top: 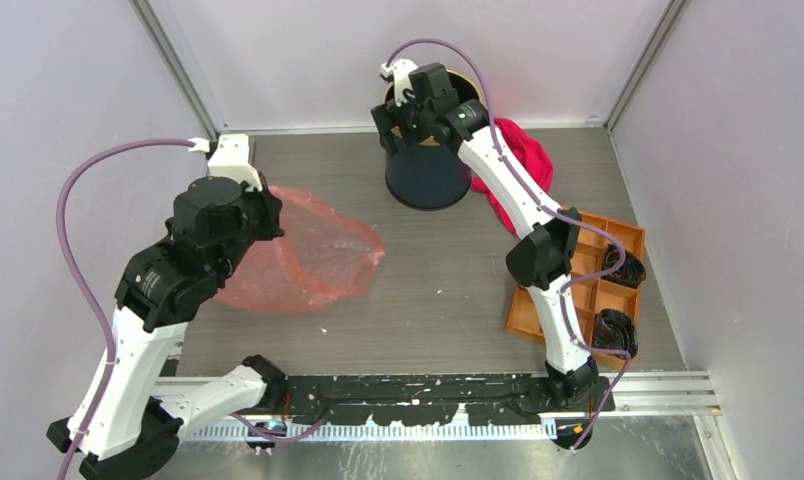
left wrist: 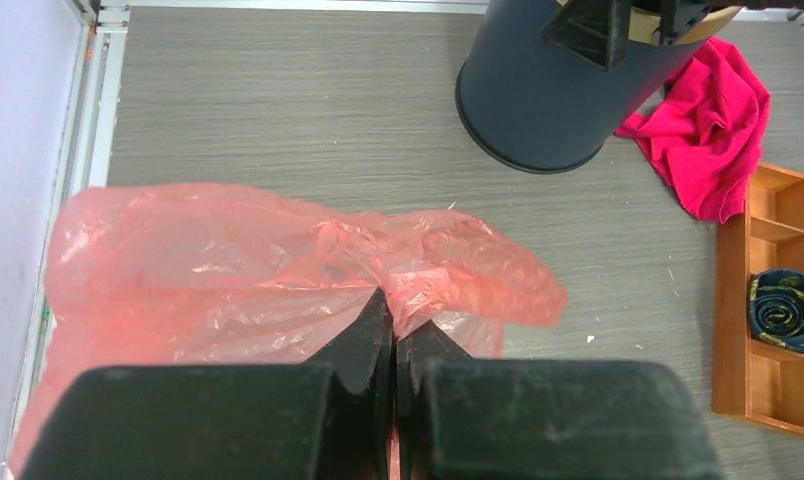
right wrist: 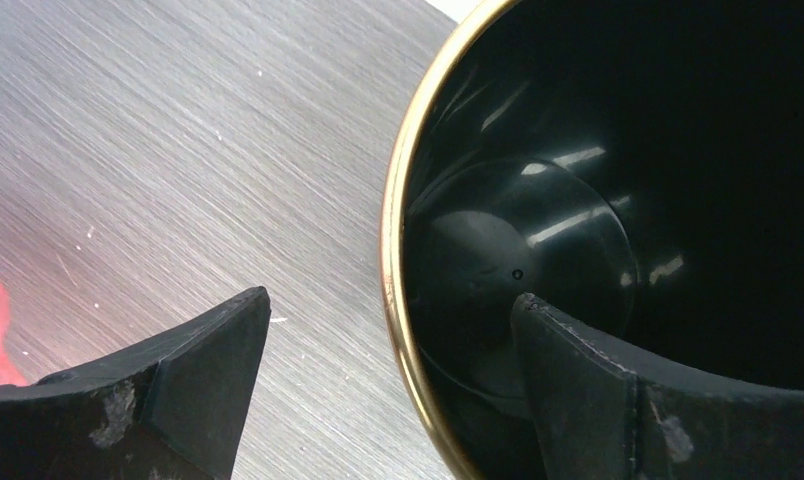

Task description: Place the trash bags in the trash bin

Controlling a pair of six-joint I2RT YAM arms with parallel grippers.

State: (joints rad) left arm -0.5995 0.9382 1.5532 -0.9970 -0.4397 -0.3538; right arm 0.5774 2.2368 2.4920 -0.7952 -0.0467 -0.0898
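We take the trash bin (top: 426,175) as our landmark. It stands upright at the far middle of the table (top: 448,300), a dark navy cylinder with a gold rim and a glossy black inside.

The right gripper (right wrist: 390,298) hangs over the bin's mouth at its left rim. Its jaws are spread wide and straddle the gold rim, with one finger outside the bin wall above the table and the other over the black interior. We cannot tell whether either finger touches the rim. Nothing sits between them except the rim itself.

The trash bag (top: 313,260) hangs from the left gripper above the table, well apart from the bin, to its left and nearer the arm bases. It is a wrinkled, glossy, translucent red-pink film hanging loosely, and none of it is in the bin. The left gripper (left wrist: 394,325) is at the bag, on the side away from the bin. Its jaws are pressed together and pinch a bunched fold of the film.

A magenta cloth (top: 523,150) lies crumpled just beside the bin on its right. An orange tray (top: 578,290) sits further right of the bin and nearer the bases, with dark rolled items (left wrist: 788,310) in two compartments.
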